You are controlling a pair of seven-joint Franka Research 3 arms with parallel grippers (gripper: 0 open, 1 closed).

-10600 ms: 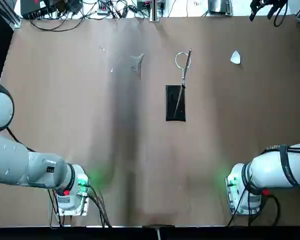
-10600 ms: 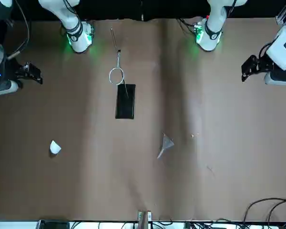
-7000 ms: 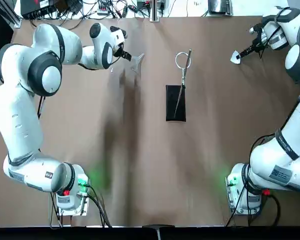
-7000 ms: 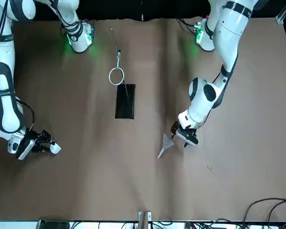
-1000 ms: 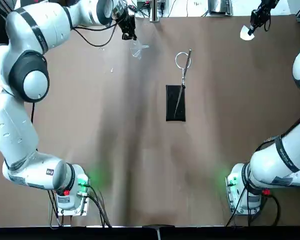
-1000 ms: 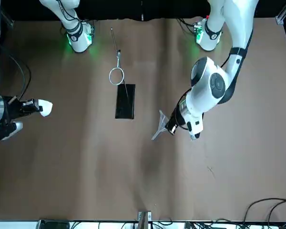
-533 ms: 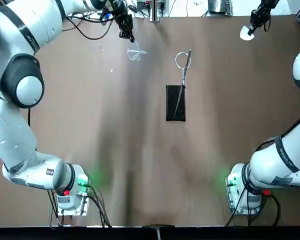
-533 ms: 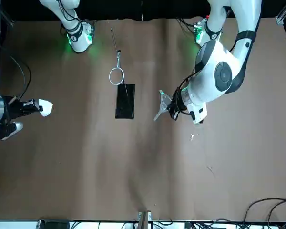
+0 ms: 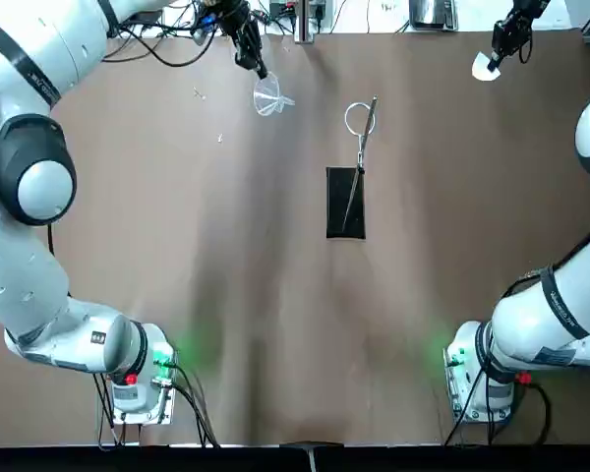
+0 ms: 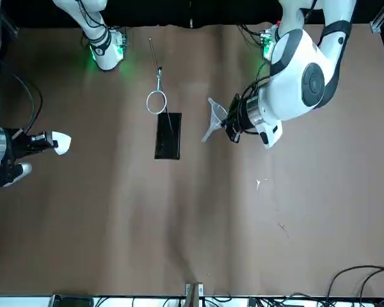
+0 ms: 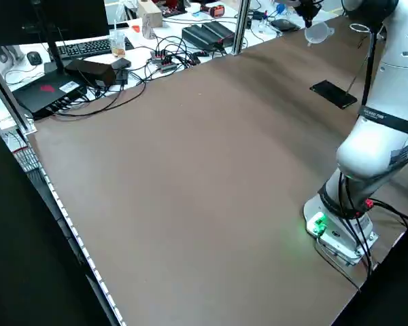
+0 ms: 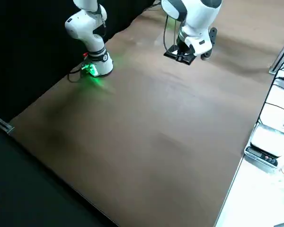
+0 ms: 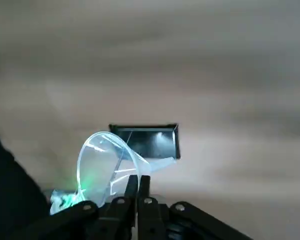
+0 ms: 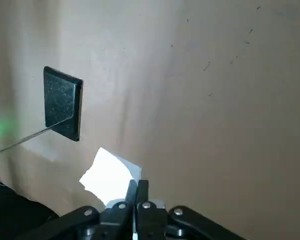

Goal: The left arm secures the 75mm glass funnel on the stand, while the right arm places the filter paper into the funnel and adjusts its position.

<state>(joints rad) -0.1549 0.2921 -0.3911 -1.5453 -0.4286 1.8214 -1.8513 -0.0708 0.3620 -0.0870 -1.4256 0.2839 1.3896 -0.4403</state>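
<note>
**One funnel, one filter paper, both held above the table**

A brown table (image 9: 275, 295) carries one stand (image 9: 345, 202): a black base plate with a thin rod ending in a single wire ring. Two white arms reach over the far side. The left gripper (image 10: 232, 123) has its fingers (image 13: 138, 185) closed on the one glass funnel (image 10: 215, 117), held tilted in the air beside the stand, apart from the ring. The right gripper (image 9: 496, 55) hangs near the table's far right corner, fingers pinching the one white filter paper (image 9: 485, 67), well apart from the stand.
</note>
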